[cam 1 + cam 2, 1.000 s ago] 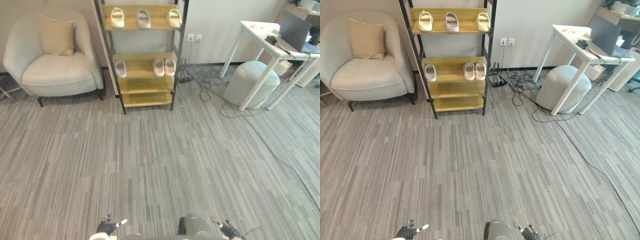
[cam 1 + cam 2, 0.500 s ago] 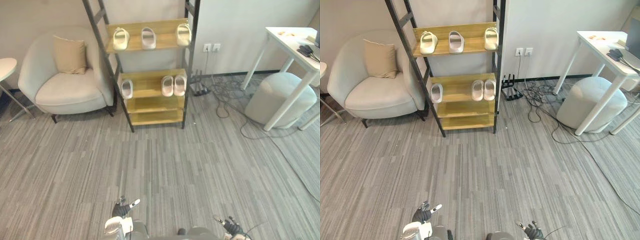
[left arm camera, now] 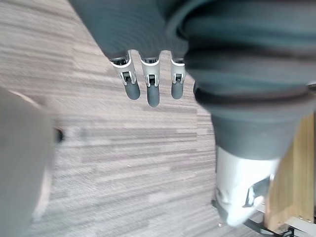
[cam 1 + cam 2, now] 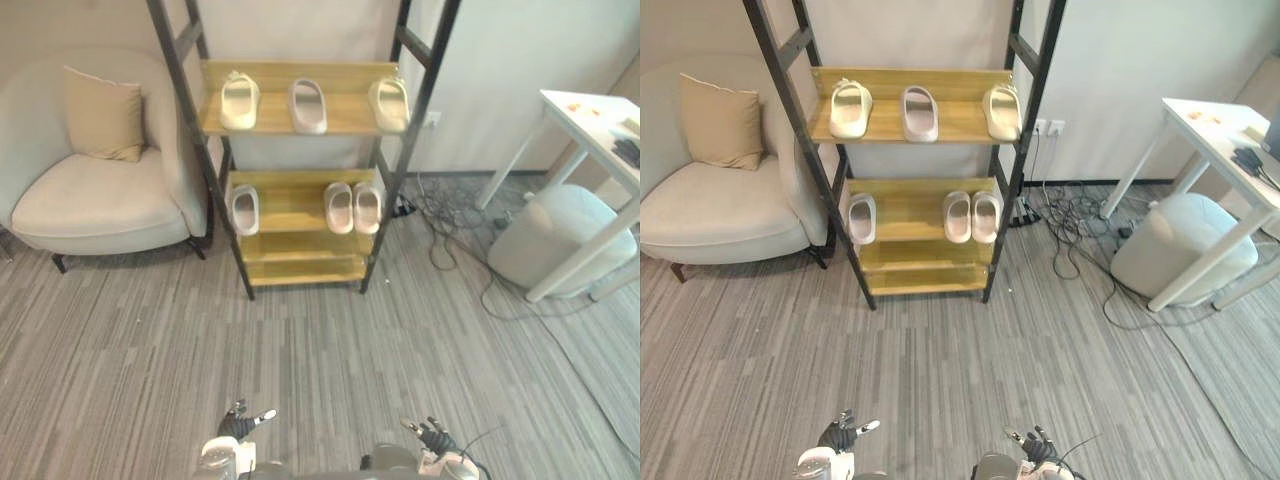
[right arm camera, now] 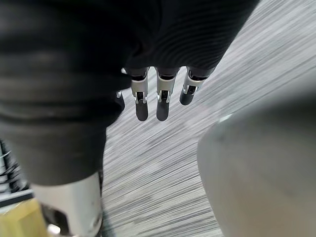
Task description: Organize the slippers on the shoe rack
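Closer than a second ago: your view has advanced on the rack (image 4: 290, 212); what it holds lies as before. Top shelf: left slipper (image 4: 239, 100), middle slipper (image 4: 308, 104), right slipper (image 4: 390, 103), set apart. Middle shelf: single slipper (image 4: 245, 208) at the left end, pair (image 4: 340, 207) side by side toward the right. Your left hand (image 4: 240, 424) and right hand (image 4: 432, 438): low, near you, over the carpet (image 4: 300, 350), fingers straight, released, holding nothing. Beside the rack: armchair (image 4: 90, 195) left, stool (image 4: 565, 240) right.
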